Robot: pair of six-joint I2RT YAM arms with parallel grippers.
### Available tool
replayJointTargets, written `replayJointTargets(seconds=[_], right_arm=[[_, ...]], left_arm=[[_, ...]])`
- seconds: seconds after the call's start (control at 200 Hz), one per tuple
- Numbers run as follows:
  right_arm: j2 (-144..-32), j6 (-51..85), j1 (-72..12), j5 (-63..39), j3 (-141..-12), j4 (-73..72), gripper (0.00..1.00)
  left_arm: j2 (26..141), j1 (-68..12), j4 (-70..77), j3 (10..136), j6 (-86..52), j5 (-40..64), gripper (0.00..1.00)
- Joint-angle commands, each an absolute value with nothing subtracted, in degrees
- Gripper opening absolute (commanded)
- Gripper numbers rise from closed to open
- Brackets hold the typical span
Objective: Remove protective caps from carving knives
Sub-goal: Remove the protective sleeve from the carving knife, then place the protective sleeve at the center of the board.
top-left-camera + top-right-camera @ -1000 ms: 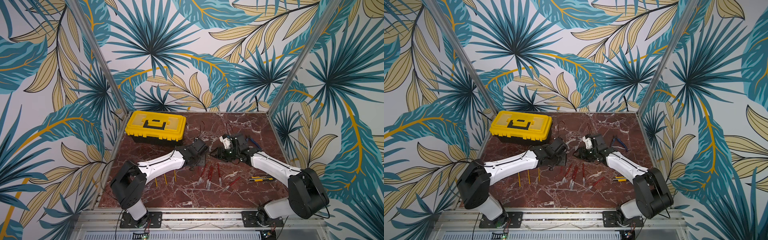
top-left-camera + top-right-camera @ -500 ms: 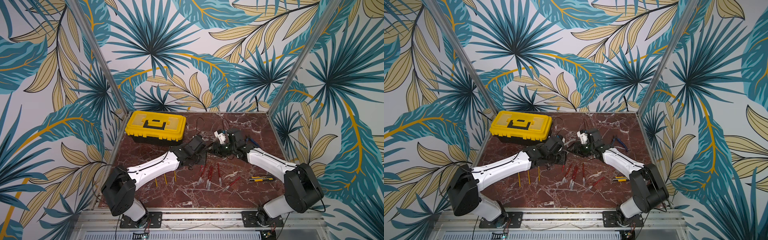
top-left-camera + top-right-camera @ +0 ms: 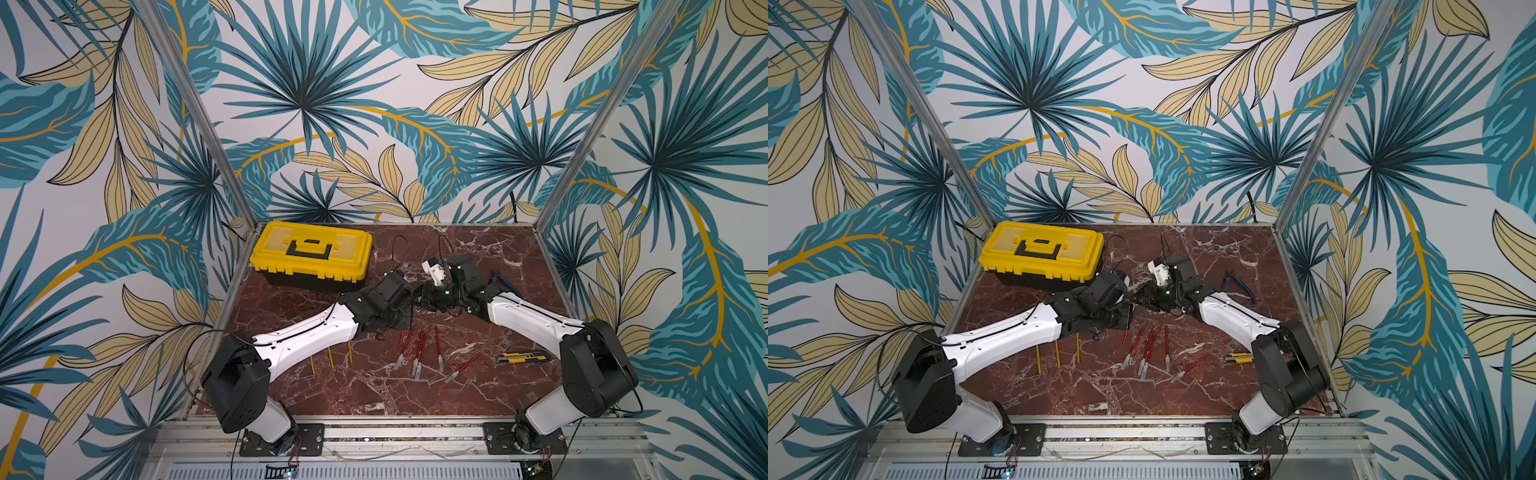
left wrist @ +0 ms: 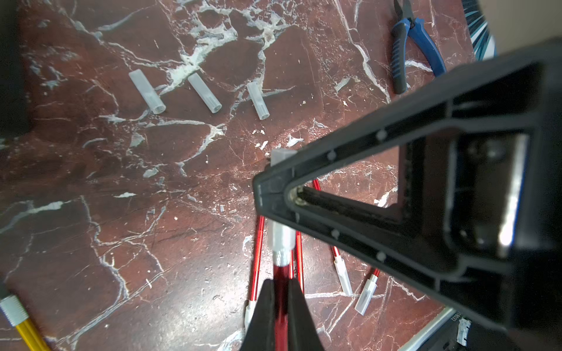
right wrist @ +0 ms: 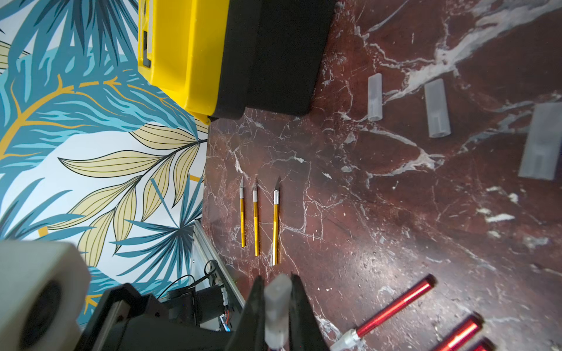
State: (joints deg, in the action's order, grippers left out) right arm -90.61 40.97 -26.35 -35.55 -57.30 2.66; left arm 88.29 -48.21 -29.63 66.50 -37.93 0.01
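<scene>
While the left jaws pinch a red knife [image 4: 281, 291] by its handle above the desk [image 4: 121, 212], the right jaws are pressed onto its cap [image 5: 275, 304]. I judge an off-axis pull could bend the blade, or the slick handle could slip through.

- Left arm [image 3: 307, 340] and right arm [image 3: 536, 320]: glossy white shells between bulky black joints [image 3: 235, 386].
- A thin black cable [image 3: 291, 329] runs along each shell, which is dotted with small screws.
- Black base plates [image 3: 311, 437], bolted to a silver rail [image 3: 399, 432].
- Black tapered fingers [image 4: 264, 316]; white camera housing [image 3: 434, 272] at the right wrist.
</scene>
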Motion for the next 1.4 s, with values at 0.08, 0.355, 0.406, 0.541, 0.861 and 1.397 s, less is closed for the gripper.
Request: replayJointTargets(seconds=[0.08, 0.355, 0.406, 0.541, 0.861, 1.397], right_arm=[[-91.40, 39.83, -26.63, -35.03, -59.89, 3.13, 0.00], [-95.54, 35.17, -24.50, -33.31, -71.06, 11.83, 0.00], [-96.42, 34.89, -23.88, -33.36, -72.98, 12.92, 0.00], [-98.28, 34.00, -22.42, -33.29, -77.43, 16.01, 0.00], [-98.44, 23.94, -21.68, -10.71, -80.24, 30.44, 0.00], [-110.53, 18.89, -21.87, -0.72, -79.98, 33.87, 0.00]], left_arm=[[86.99, -47.90, -28.98, 64.69, -38.03, 0.97, 0.00], [87.21, -47.90, -29.00, 62.58, -39.55, 1.58, 0.00], [87.19, -47.90, -28.99, 62.20, -39.90, 1.65, 0.00], [86.37, -47.90, -29.00, 60.79, -40.52, 1.32, 0.00], [81.59, -44.91, -32.16, 56.56, -45.10, -5.04, 0.00], [81.80, -38.92, -32.17, 50.50, -49.31, -5.56, 0.00]])
